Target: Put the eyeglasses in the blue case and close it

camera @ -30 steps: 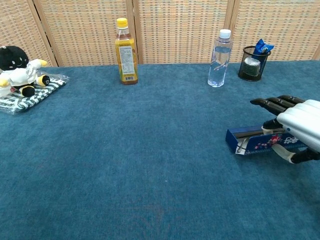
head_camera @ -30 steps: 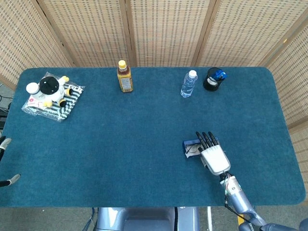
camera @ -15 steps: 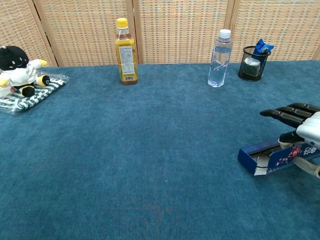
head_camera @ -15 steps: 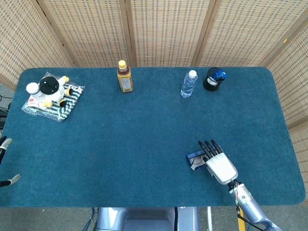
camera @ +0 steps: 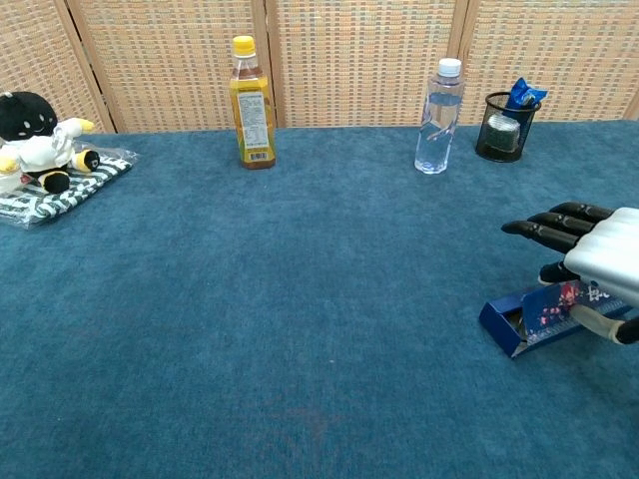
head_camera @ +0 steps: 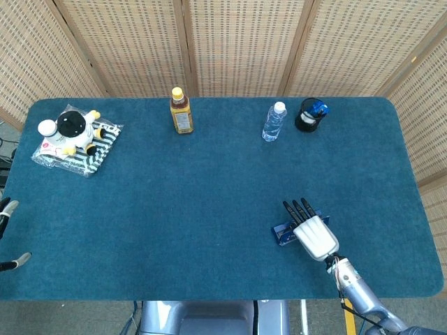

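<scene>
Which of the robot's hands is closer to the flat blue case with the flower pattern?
The right hand is nearer: it is over the flat blue flower-patterned case. The left hand barely shows at the table's far left edge.

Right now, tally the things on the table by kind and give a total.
Bottles: 2, the yellow-capped bottle and the clear water bottle
Cases: 1, the blue case under the right hand
Mesh cups: 1
Plush toys: 1
Striped packets: 1
Total: 6
</scene>
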You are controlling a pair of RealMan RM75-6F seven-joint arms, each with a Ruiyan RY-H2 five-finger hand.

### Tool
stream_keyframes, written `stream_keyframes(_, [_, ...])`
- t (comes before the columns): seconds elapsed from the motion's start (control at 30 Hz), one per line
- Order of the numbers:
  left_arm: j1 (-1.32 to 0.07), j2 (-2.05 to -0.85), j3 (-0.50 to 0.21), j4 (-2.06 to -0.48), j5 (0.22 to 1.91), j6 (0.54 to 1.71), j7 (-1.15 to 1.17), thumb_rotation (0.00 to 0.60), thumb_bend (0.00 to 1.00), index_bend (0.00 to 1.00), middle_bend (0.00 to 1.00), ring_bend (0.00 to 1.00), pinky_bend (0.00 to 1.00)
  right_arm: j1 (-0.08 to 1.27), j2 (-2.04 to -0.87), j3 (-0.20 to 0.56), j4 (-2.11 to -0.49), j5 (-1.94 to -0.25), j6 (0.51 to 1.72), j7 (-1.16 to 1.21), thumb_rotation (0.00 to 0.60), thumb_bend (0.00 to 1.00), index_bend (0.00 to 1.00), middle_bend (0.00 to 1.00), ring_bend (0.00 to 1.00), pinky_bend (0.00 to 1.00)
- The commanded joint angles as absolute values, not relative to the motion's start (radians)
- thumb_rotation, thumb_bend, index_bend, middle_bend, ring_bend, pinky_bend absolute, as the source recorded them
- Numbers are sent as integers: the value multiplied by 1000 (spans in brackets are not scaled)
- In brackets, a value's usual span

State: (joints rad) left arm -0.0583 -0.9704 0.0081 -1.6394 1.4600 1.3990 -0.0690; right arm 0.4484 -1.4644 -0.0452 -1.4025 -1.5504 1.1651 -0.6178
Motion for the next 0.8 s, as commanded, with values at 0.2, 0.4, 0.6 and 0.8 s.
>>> stream_keyframes(0.2, [-60,-970,9,-1639,1461,1397,-70,600,0,0,0,0,0,447,-1486,-32,-1384,-1557,1175,-610,600,557,640,12,0,71])
stream_keyframes(0.4, [-59,-970,8,-1639,1461,1399,-73,600,0,0,0,0,0,444,-1513,-27,-1340,-1579,1198,-575,600,550,380,12,0,71])
stream_keyframes(0.6, [-59,-971,9,-1639,1461,1397,-71,600,0,0,0,0,0,443,-1540,-15,-1300,-1592,1218,-547,600,543,264,12,0,71])
stream_keyframes(0.8, [-59,-970,9,-1639,1461,1398,-72,600,0,0,0,0,0,445,-1562,-5,-1268,-1604,1235,-536,600,467,184,3,0,71])
